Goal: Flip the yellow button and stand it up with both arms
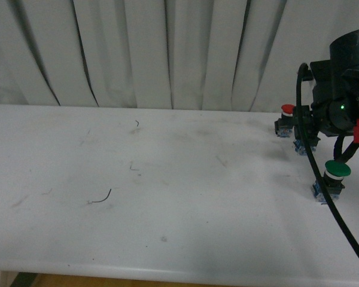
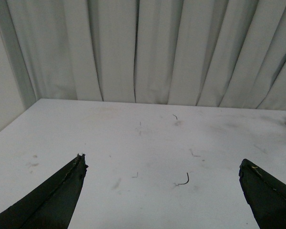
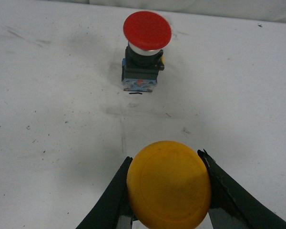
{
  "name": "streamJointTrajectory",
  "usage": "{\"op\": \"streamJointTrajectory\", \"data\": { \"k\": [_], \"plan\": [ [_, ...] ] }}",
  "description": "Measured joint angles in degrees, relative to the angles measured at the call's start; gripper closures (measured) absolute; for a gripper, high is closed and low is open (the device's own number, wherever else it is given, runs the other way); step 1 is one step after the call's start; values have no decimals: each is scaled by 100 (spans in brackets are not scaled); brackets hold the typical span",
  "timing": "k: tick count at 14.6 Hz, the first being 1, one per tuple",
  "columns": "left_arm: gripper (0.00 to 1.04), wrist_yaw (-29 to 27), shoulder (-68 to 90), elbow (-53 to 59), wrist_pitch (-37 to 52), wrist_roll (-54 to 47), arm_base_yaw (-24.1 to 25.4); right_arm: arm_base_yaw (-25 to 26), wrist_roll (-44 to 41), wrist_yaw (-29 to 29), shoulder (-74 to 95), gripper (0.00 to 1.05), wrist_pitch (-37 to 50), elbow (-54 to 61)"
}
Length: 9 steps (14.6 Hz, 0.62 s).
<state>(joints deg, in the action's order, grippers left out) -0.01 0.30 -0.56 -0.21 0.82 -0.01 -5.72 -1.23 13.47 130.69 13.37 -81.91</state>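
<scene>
Pinching the yellow button [image 3: 168,183] by its cap, the right gripper [image 3: 166,156] hovered near the red-capped button [image 3: 147,29]; the left gripper [image 2: 162,161] stood spread wide.

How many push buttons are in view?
3: red button at far right, green button nearer the robot, yellow button inside the right gripper. Its arm may hide others.

Front cam: wide, across table [image 1: 167,197] to curtain [image 1: 167,48]. L wrist: low, same table + curtain. R wrist: close, looking down; red button [image 3: 147,28] shared w/ front.
</scene>
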Motion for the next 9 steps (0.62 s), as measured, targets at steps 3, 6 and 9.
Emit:
{"op": "streamJointTrajectory", "data": {
  "k": [3, 6, 9],
  "plan": [
    [7, -2, 0, 0, 0, 0, 0, -22, 11, 116, 267, 68, 15, -144],
    [7, -2, 0, 0, -2, 0, 0, 15, 13, 249, 323, 68, 103, -247],
    [7, -2, 0, 0, 0, 0, 0, 24, 13, 302, 433, 68, 133, -260]
  ]
}}
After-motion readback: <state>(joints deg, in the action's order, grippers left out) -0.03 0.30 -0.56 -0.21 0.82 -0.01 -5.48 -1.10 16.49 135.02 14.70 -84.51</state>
